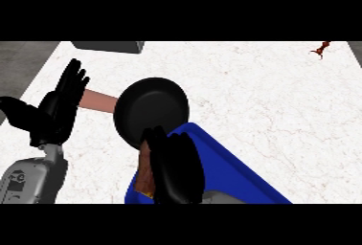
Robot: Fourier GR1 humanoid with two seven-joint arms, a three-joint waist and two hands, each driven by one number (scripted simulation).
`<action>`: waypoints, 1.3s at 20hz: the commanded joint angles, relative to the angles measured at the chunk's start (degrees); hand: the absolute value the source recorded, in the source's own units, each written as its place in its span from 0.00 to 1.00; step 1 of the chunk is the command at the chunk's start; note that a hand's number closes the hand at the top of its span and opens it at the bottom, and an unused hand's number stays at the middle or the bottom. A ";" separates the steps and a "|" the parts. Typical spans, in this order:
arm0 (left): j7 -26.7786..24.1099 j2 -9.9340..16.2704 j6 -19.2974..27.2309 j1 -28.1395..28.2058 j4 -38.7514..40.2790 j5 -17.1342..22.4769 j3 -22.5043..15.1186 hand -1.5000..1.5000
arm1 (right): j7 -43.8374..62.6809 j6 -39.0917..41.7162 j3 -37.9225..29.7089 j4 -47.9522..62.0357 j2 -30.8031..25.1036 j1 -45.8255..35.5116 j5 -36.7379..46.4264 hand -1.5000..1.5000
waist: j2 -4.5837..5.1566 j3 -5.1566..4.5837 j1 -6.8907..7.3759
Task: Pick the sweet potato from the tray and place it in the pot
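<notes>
A black pot (152, 110) with a pinkish handle (99, 101) sits on the white counter at the middle. Just below and to its right lies the blue tray (226, 162), its near corner touching the pot's rim. My right hand (175, 167) is over the tray's left part, fingers curled round the brown sweet potato (145, 174). Only a strip of the sweet potato shows along the hand's left side. My left hand (60, 107) rests open at the left, fingers up, in front of the end of the pot's handle.
A grey block (107, 46) stands at the counter's far edge. A small reddish-brown object (322, 49) lies at the far right. The counter's left edge runs diagonally past the left hand, with dark floor (21, 62) beyond.
</notes>
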 commanded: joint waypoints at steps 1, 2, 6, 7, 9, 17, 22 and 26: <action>-0.30 -0.19 -0.50 0.56 0.92 0.11 -0.27 0.50 | 9.01 -10.10 0.45 -2.58 0.15 -6.46 5.58 1.00 | -0.54 -0.24 -0.37; 0.08 0.33 0.20 0.50 0.78 -0.42 0.27 0.50 | 11.74 -10.57 1.03 -3.30 0.15 -8.41 7.09 1.00 | -0.88 -0.24 -0.46; -0.28 0.06 0.37 -0.25 1.45 -0.28 0.57 0.50 | 17.88 -13.99 0.02 -1.58 0.14 -13.84 12.05 1.00 | -0.33 -0.34 -0.99; 0.27 0.43 0.17 -0.59 1.95 -0.07 0.90 0.50 | 19.45 -14.81 -0.63 -4.01 0.13 -14.71 11.89 1.00 | -0.53 -0.28 -1.42; 0.70 0.24 0.76 -1.25 1.49 -0.78 0.40 0.50 | 22.53 -13.47 0.61 -1.96 0.13 -16.28 14.83 1.00 | -0.66 -0.27 -2.04; -1.58 -0.31 0.25 -0.43 1.92 -0.50 0.55 0.50 | 28.64 -17.53 -4.02 1.53 0.11 -21.97 14.96 1.00 | 0.52 -0.22 -1.36; -2.03 -0.38 0.62 -0.52 1.76 -1.00 0.57 0.50 | 29.25 -22.38 -5.55 5.12 0.11 -22.74 13.52 1.00 | 1.09 -0.16 -1.06; -1.50 0.52 -0.49 -1.22 1.21 -0.40 0.86 0.50 | 27.64 -27.46 -8.61 7.97 0.11 -24.36 12.97 1.00 | 1.40 -0.11 -0.36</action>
